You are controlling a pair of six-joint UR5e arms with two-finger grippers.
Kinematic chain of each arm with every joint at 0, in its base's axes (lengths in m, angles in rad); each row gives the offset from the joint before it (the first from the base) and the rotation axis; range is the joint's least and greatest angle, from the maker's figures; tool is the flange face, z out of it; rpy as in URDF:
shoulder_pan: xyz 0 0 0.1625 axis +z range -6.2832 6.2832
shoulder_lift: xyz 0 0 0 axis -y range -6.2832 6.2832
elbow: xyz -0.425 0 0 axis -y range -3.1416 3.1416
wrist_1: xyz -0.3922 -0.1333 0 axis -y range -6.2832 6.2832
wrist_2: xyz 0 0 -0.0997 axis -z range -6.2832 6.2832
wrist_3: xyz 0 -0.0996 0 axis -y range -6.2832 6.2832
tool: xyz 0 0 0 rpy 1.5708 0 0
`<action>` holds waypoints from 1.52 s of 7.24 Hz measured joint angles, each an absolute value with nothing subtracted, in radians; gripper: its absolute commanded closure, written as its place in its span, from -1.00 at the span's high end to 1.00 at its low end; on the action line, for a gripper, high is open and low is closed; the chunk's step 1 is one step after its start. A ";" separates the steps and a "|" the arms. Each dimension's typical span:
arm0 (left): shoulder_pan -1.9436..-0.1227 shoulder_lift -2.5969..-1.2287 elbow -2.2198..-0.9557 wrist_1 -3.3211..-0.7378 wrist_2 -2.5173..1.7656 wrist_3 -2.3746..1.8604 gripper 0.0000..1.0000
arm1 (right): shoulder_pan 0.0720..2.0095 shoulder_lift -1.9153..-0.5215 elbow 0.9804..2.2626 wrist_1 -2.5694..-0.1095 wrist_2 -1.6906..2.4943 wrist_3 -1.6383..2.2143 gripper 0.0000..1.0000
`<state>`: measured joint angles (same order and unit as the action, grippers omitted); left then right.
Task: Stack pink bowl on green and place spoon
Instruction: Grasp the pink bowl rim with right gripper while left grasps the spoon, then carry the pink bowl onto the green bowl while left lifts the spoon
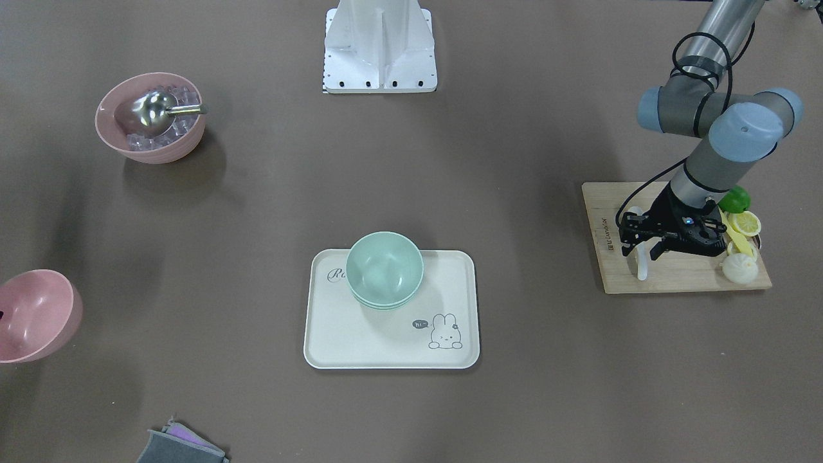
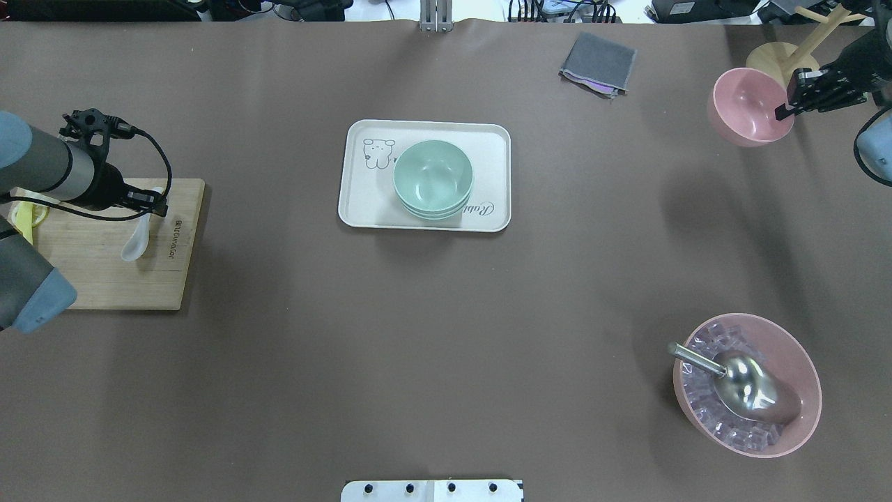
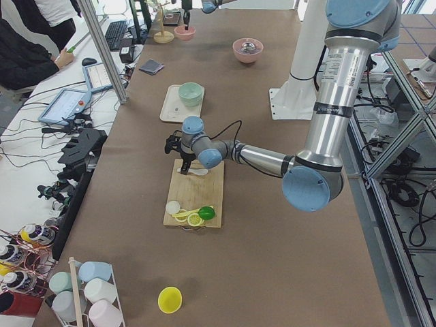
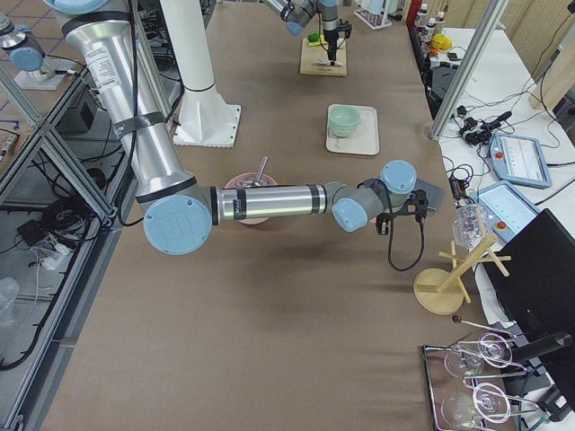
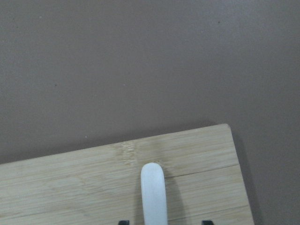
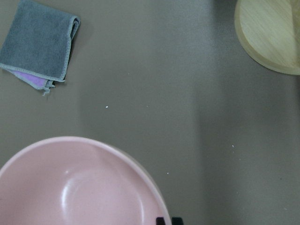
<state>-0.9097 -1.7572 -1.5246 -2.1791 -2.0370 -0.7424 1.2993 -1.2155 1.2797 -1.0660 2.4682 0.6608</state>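
Both pick-ups look to be under way, and nothing has reached the middle yet. The right gripper [image 2: 785, 109] is at the pink bowl [image 2: 746, 106] in the upper right of the overhead view; its jaws stand narrow with the bowl's rim between them, so I judge them clamped on it, though only their tips show. The left gripper [image 1: 640, 251] hangs over the cutting board [image 1: 681, 278] at the right of the front-facing view; its jaws are spread wide, one either side of the handle of the white spoon [image 5: 153, 194], which lies flat on the board. The green bowl [image 1: 384, 269] sits on the tray [image 1: 347, 341] mid-tabletop [image 1: 546, 334]; it looks like more than one bowl nested.

Next, as I read it, the pink bowl must be lifted, carried across the bare stretch and set level into the green one; the left jaws need to close squarely on the thin handle, and the arms should not meet over the tray.

Around: an ice bowl [image 1: 151, 145] with a metal scoop [image 1: 151, 109] in the upper left, well apart from the tray; a grey cloth [image 2: 598, 63] and a wooden stand [image 2: 770, 54] near the pink bowl; lemon slices [image 1: 746, 223] and a lime [image 1: 736, 199] just beside the left gripper, which a careless lift might nudge.
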 measured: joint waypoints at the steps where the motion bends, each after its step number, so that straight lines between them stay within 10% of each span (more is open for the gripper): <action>1: -0.910 -1.753 -1.523 -2.179 -2.037 -0.742 0.04 | 1.299 -1.215 1.280 -1.066 2.468 0.661 -1.00; 2: -0.910 -1.747 -1.523 -2.180 -2.037 -0.741 -0.18 | 1.299 -1.215 1.280 -1.065 2.468 0.661 -1.00; 3: -0.910 -1.742 -1.524 -2.180 -2.038 -0.741 -0.89 | 1.299 -1.215 1.280 -1.065 2.468 0.661 -1.00; 4: -0.910 -1.741 -1.528 -2.180 -2.039 -0.744 -1.00 | 1.299 -1.215 1.281 -1.065 2.468 0.661 -1.00; 11: -0.978 -1.687 -1.717 -2.140 -2.161 -0.772 -1.00 | 1.326 -1.186 1.367 -1.069 2.535 0.764 -1.00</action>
<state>-0.9780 -1.6867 -1.7171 -2.1400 -2.1606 -0.7723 1.3264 -1.1861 1.3665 -1.0686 2.5354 0.7642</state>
